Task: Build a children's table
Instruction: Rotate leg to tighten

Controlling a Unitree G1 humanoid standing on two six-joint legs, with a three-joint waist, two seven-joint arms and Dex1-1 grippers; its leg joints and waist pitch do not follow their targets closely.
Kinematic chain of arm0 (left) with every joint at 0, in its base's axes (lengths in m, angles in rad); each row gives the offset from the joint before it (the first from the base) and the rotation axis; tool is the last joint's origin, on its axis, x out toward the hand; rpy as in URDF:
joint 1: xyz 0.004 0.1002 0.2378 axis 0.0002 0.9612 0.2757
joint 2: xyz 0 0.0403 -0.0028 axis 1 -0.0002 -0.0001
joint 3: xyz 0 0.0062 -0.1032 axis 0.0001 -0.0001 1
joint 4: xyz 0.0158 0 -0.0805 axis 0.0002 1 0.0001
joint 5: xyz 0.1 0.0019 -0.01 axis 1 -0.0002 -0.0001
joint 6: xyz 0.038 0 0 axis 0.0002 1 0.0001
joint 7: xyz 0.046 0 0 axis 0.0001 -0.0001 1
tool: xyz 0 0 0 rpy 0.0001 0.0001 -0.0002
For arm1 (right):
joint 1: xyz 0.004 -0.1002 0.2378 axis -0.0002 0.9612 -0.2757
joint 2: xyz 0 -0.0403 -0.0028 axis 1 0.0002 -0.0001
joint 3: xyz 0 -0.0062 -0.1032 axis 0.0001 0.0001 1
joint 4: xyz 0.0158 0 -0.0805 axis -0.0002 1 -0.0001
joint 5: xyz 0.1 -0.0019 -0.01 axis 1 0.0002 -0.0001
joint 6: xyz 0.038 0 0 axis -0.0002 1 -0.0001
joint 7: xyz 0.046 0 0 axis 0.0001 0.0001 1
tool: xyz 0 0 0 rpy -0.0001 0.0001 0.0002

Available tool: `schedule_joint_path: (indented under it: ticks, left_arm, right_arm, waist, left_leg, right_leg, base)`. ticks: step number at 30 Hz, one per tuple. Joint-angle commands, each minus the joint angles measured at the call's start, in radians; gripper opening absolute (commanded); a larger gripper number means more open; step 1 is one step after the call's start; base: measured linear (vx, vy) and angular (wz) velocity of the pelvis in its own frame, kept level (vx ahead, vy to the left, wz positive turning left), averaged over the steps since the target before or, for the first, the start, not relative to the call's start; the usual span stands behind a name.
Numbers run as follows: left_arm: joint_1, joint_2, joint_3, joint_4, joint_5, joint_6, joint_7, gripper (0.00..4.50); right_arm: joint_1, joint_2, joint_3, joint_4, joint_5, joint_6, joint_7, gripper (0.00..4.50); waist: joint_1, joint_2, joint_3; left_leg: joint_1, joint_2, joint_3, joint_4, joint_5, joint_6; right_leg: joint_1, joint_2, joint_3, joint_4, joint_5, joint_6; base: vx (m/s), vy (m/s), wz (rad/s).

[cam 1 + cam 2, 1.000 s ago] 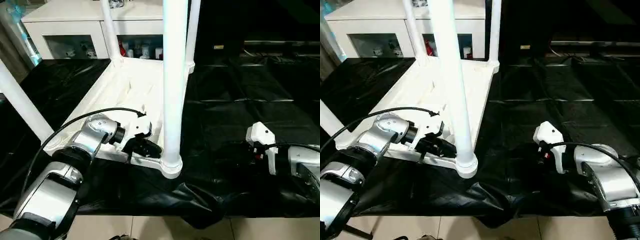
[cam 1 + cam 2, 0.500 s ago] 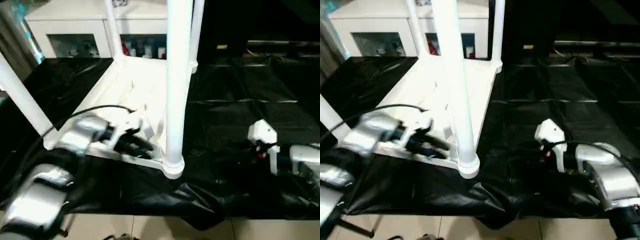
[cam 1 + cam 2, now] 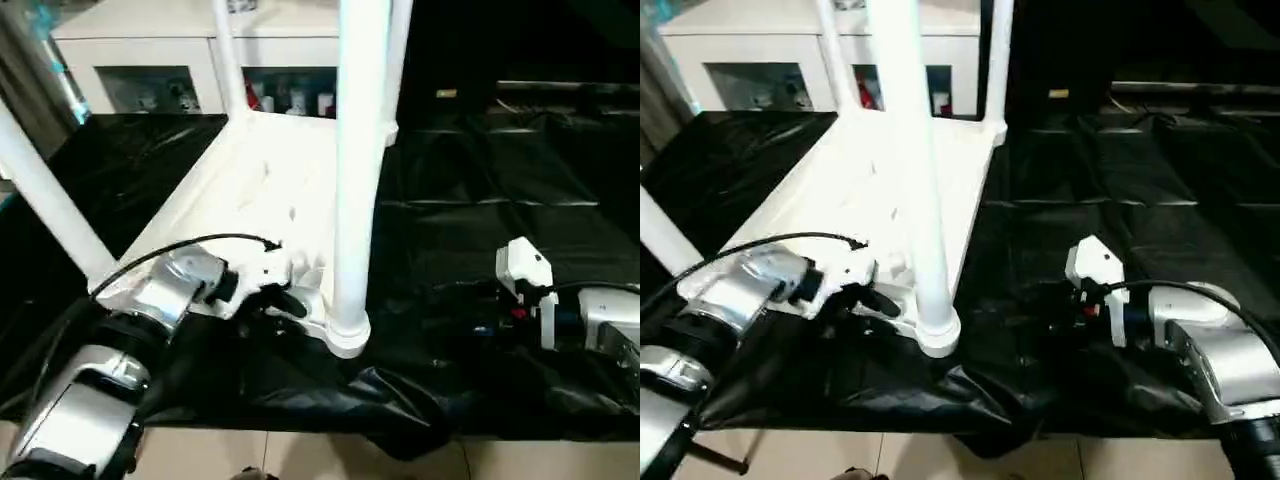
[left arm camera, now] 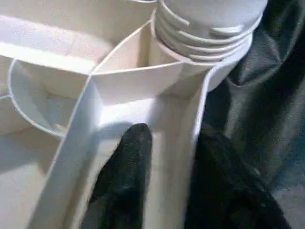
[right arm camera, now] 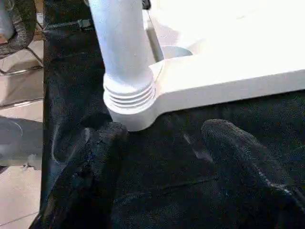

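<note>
The children's table (image 3: 250,170) lies upside down on a black sheet, all white, with its legs standing up. The near-right leg (image 3: 360,150) rises from a rounded corner socket (image 3: 345,330). My left gripper (image 4: 176,138) is at the table's near rim, just left of that socket (image 4: 205,28). It is open, one black finger (image 4: 126,167) inside the rim wall and the other outside it. My right gripper (image 5: 164,131) hovers low over the sheet to the right of the socket (image 5: 131,102). It is open and points at the socket with nothing between its fingers.
A white cabinet (image 3: 150,50) with glass doors stands behind the table. The black sheet (image 3: 480,200) covers the work area and bunches into a fold (image 3: 390,400) at the front edge, with tiled floor beyond. Another leg (image 3: 45,195) stands at the near left.
The camera has tilted slightly. My left forearm has dropped lower and its fingers stand a little wider around the rim. The right arm has moved slightly.
</note>
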State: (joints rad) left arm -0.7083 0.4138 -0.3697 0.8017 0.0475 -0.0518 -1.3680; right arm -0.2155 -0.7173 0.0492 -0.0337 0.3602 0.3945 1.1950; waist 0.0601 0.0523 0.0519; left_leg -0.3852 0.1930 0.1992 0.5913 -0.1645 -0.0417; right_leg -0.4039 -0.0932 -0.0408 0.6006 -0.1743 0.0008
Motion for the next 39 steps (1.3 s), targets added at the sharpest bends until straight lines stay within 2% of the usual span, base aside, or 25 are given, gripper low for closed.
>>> schedule_joint_path:
  ticks: [1,2,5,8,13,15,16,17,22,23,25,29,31,34,35,39]
  left_arm:
    - [-0.017,0.009,0.005,0.004,0.015,0.000,0.012,1.23]
    - [-0.019,0.012,0.002,0.006,0.019,-0.001,0.007,1.23]
    - [-0.018,0.019,0.004,0.013,0.023,-0.010,0.003,0.87]
    - [-0.014,0.023,0.009,0.015,0.022,-0.013,0.011,0.66]
    - [-0.010,0.022,0.039,0.022,0.031,0.022,0.104,0.29]
    - [-0.003,-0.006,0.070,0.019,0.021,0.067,0.183,0.20]
    - [0.000,-0.015,0.079,0.018,0.018,0.075,0.206,0.18]
    - [0.016,-0.046,0.093,-0.005,0.012,0.117,0.263,0.16]
    - [0.044,-0.087,0.090,-0.039,0.013,0.128,0.311,0.02]
    - [0.055,-0.105,0.085,-0.047,0.016,0.116,0.329,0.02]
    - [0.075,-0.135,0.065,-0.070,0.028,0.083,0.345,0.02]
    - [0.087,-0.137,0.043,-0.097,0.030,0.078,0.314,0.02]
    - [0.089,-0.136,0.041,-0.101,0.030,0.080,0.315,0.01]
    - [0.091,-0.135,0.045,-0.100,0.025,0.064,0.318,0.01]
    - [0.092,-0.136,0.047,-0.101,0.024,0.063,0.318,0.00]
    - [0.097,-0.143,0.056,-0.103,0.018,0.052,0.317,0.00]
  right_arm:
    - [0.008,-0.007,0.002,-0.022,0.011,0.016,-0.005,2.99]
    - [0.011,-0.008,0.002,-0.024,0.012,0.018,-0.004,2.99]
    - [0.017,-0.008,0.006,-0.016,0.004,0.015,-0.008,2.99]
    - [0.018,-0.006,0.002,-0.016,0.004,0.018,-0.014,2.99]
    - [0.010,0.006,0.003,-0.006,-0.005,0.019,-0.033,2.99]
    - [0.001,0.025,-0.001,0.009,-0.011,0.019,-0.062,2.99]
    - [-0.002,0.031,-0.003,0.015,-0.013,0.018,-0.072,2.99]
    - [-0.018,0.055,-0.001,0.043,-0.032,0.006,-0.112,2.99]
    - [-0.050,0.097,0.007,0.099,-0.066,-0.003,-0.185,2.99]
    - [-0.062,0.117,0.012,0.125,-0.079,-0.007,-0.213,2.99]
    - [-0.079,0.161,0.021,0.176,-0.111,-0.047,-0.268,2.99]
    - [-0.100,0.207,0.008,0.224,-0.124,-0.088,-0.330,2.99]
    - [-0.102,0.214,0.006,0.229,-0.124,-0.096,-0.333,3.15]
    - [-0.107,0.229,0.004,0.230,-0.111,-0.101,-0.325,3.15]
    - [-0.109,0.235,0.003,0.233,-0.107,-0.101,-0.323,3.42]
    - [-0.116,0.239,0.018,0.240,-0.113,-0.102,-0.304,3.69]
  waist:
    - [0.005,-0.015,-0.065]
    - [0.006,-0.017,-0.065]
    - [0.006,-0.010,-0.064]
    - [0.006,-0.011,-0.063]
    - [0.001,-0.013,-0.063]
    - [-0.006,-0.022,-0.064]
    - [-0.007,-0.020,-0.065]
    - [-0.014,-0.025,-0.066]
    - [-0.028,-0.027,-0.069]
    - [-0.028,-0.031,-0.069]
    - [-0.025,-0.028,-0.070]
    - [-0.015,-0.022,-0.071]
    - [-0.014,-0.021,-0.072]
    - [-0.013,-0.024,-0.072]
    - [-0.011,-0.022,-0.072]
    - [-0.011,-0.023,-0.070]
  left_leg:
    - [0.021,0.032,-0.017,-0.070,-0.287,0.040]
    - [0.020,0.033,-0.017,-0.070,-0.289,0.041]
    - [0.022,0.033,-0.019,-0.072,-0.308,0.033]
    - [0.023,0.033,-0.019,-0.073,-0.319,0.027]
    - [0.019,0.032,-0.020,-0.074,-0.317,0.027]
    - [0.017,0.031,-0.019,-0.071,-0.302,0.031]
    - [0.018,0.030,-0.020,-0.069,-0.301,0.033]
    - [0.015,0.028,-0.019,-0.067,-0.285,0.038]
    - [0.012,0.023,-0.017,-0.060,-0.240,0.062]
    - [0.012,0.023,-0.015,-0.059,-0.231,0.065]
    - [0.012,0.025,-0.015,-0.059,-0.221,0.071]
    - [0.016,0.027,-0.015,-0.062,-0.222,0.067]
    - [0.017,0.028,-0.015,-0.063,-0.224,0.064]
    - [0.015,0.027,-0.014,-0.062,-0.217,0.072]
    - [0.015,0.026,-0.014,-0.062,-0.218,0.074]
    - [0.015,0.027,-0.014,-0.063,-0.225,0.071]
  right_leg:
    - [0.041,-0.045,0.025,-0.084,-0.320,-0.203]
    - [0.040,-0.045,0.025,-0.084,-0.321,-0.204]
    - [0.040,-0.045,0.025,-0.085,-0.337,-0.202]
    - [0.038,-0.045,0.025,-0.086,-0.339,-0.203]
    - [0.042,-0.045,0.024,-0.084,-0.334,-0.201]
    - [0.042,-0.045,0.024,-0.082,-0.317,-0.208]
    - [0.042,-0.046,0.023,-0.081,-0.320,-0.210]
    - [0.043,-0.046,0.023,-0.082,-0.324,-0.207]
    - [0.043,-0.041,0.021,-0.083,-0.299,-0.207]
    - [0.043,-0.041,0.021,-0.083,-0.292,-0.209]
    - [0.042,-0.042,0.021,-0.082,-0.282,-0.213]
    - [0.039,-0.041,0.022,-0.081,-0.281,-0.206]
    - [0.041,-0.040,0.022,-0.077,-0.259,-0.210]
    - [0.044,-0.041,0.023,-0.075,-0.231,-0.213]
    - [0.043,-0.041,0.023,-0.076,-0.233,-0.213]
    - [0.043,-0.042,0.023,-0.079,-0.268,-0.202]
  base:
    - [0.000,0.000,0.00]
    - [0.000,0.000,0.00]
    - [0.000,0.000,0.00]
    - [0.000,0.000,0.00]
    - [0.000,0.000,0.00]
    - [0.000,0.000,0.00]
    - [0.000,0.000,0.00]
    - [0.000,0.000,0.00]
    - [0.000,0.000,0.00]
    - [0.000,0.000,0.00]
    - [0.000,0.000,0.00]
    - [0.000,0.000,0.00]
    - [0.000,0.000,0.00]
    - [0.000,0.000,0.00]
    - [0.000,0.000,0.00]
    - [0.000,0.000,0.00]
